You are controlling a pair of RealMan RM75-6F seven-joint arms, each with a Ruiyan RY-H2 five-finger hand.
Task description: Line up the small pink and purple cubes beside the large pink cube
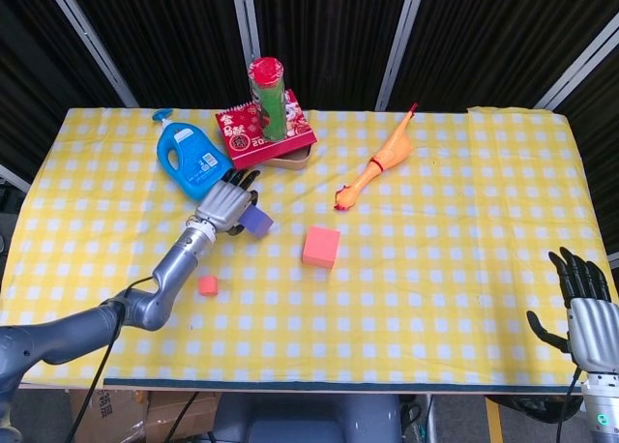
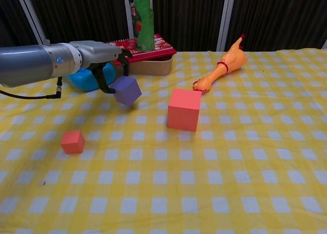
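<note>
Around the large pink cube [image 2: 184, 109] the yellow checked surface [image 1: 464, 230] has lots of bare room, most toward its near edge. The left hand [image 2: 100, 57] grips the purple cube [image 2: 127, 90], tilted and lifted, just left of the large pink cube. The small pink cube [image 2: 72, 141] sits farther left, nearer. The right hand [image 1: 588, 312] is spread, holding nothing.

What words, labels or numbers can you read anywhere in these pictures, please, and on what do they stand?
Red box: gold characters and a number along its edge, too small to read.
Blue detergent bottle: a label with print, too blurred to read.
Green can: red and white markings, unreadable.
Nothing else carries text.
</note>
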